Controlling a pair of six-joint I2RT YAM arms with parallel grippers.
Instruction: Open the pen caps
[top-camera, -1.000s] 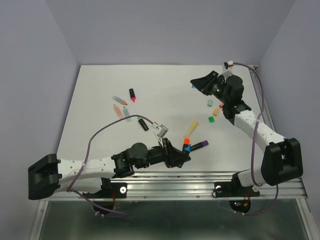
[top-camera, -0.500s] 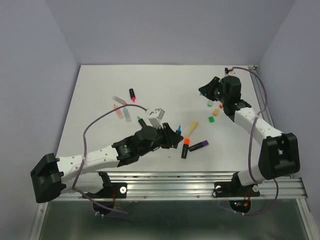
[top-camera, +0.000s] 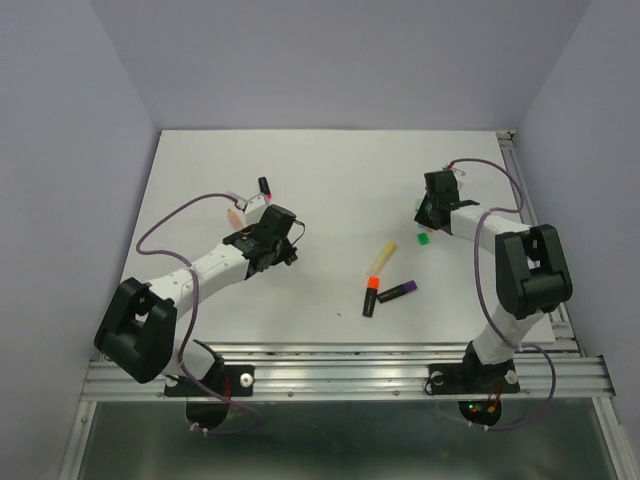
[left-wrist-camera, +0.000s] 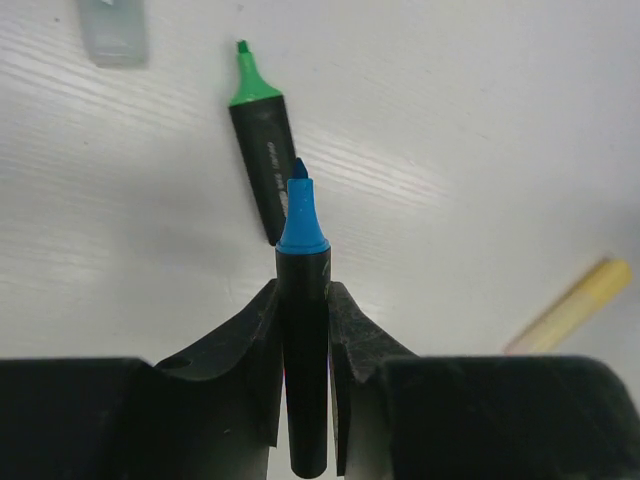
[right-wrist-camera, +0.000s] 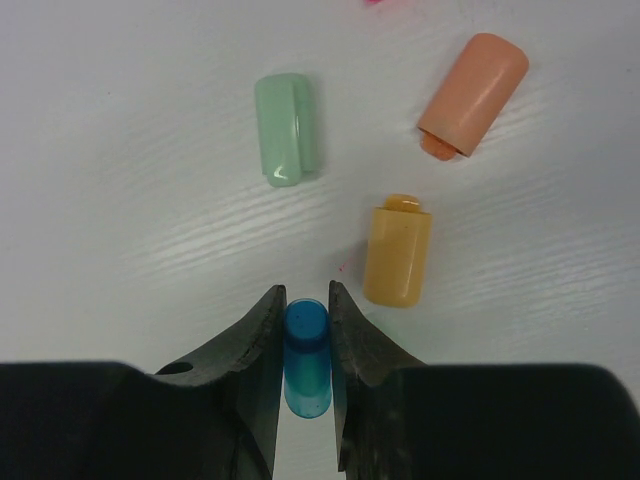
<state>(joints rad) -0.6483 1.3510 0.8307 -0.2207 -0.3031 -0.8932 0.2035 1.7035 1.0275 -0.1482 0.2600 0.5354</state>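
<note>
At three o'clock the right gripper (right-wrist-camera: 305, 296) pinches a blue cap (right-wrist-camera: 306, 358); at nine the left gripper (left-wrist-camera: 303, 290), a blue highlighter (left-wrist-camera: 303, 225).

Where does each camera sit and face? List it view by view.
Top external: above and behind the bases, looking down on the white table; left arm and right arm both show.
Left wrist: on that wrist, looking past the left end effector, shut on a blue highlighter, at the table.
Right wrist: likewise, past the right end effector, shut on a blue cap.
Shared: top and left wrist both show the yellow highlighter.
</note>
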